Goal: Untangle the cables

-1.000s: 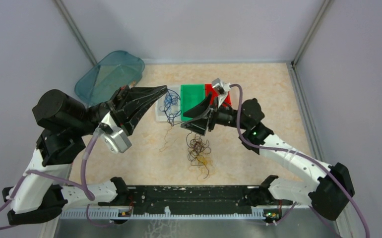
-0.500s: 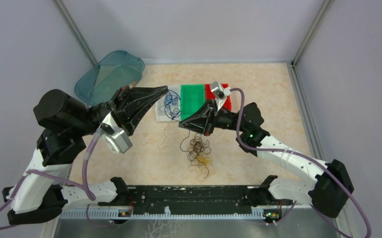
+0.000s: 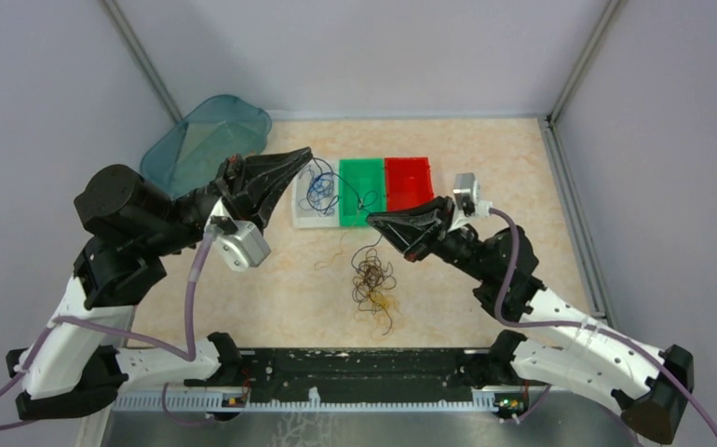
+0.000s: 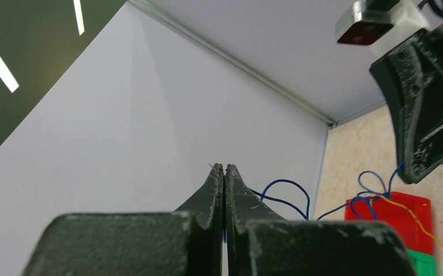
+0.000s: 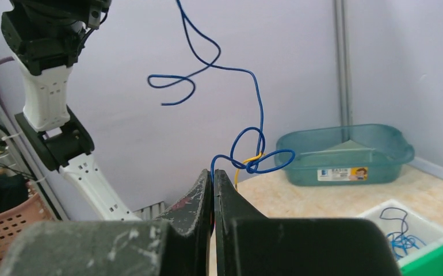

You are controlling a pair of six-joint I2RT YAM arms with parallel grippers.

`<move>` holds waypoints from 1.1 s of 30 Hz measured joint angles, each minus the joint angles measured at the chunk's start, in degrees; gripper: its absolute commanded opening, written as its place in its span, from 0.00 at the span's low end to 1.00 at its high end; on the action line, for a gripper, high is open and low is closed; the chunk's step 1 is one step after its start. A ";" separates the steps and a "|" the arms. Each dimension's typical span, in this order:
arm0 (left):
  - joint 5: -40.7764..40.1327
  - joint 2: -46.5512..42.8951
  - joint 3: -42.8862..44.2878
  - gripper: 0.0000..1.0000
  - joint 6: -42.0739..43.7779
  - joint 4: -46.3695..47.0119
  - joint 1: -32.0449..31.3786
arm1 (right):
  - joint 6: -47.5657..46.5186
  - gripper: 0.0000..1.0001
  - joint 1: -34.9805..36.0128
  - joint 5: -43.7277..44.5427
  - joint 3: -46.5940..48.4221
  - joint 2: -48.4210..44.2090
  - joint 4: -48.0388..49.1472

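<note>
Two pinches aloft, left gripper (image 3: 306, 155) and right gripper (image 3: 372, 217) each clamped on blue cable (image 5: 258, 103), tangle (image 3: 373, 279) on table (image 3: 522, 168) centre

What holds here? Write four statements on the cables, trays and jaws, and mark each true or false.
1. The right arm's jaws stand wide open. False: they are shut on a blue cable.
2. A dark tangle lies on the table, outside the trays. True.
3. The loose blue cables lie in the red tray. False: that tray looks bare; they lie in the white tray.
4. A teal bin sits at the far left corner. True.
</note>
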 measured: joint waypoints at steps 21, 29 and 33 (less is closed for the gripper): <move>-6.08 0.28 6.69 0.00 -3.65 2.14 0.00 | 0.07 0.71 1.29 9.38 -12.81 -3.32 -7.61; -4.90 0.37 6.69 0.00 -4.39 2.19 0.00 | 5.05 0.72 1.22 14.95 -17.29 -2.23 2.47; -4.46 0.39 6.69 0.00 -4.39 2.21 0.00 | 7.91 0.72 1.27 11.87 -15.87 5.16 9.03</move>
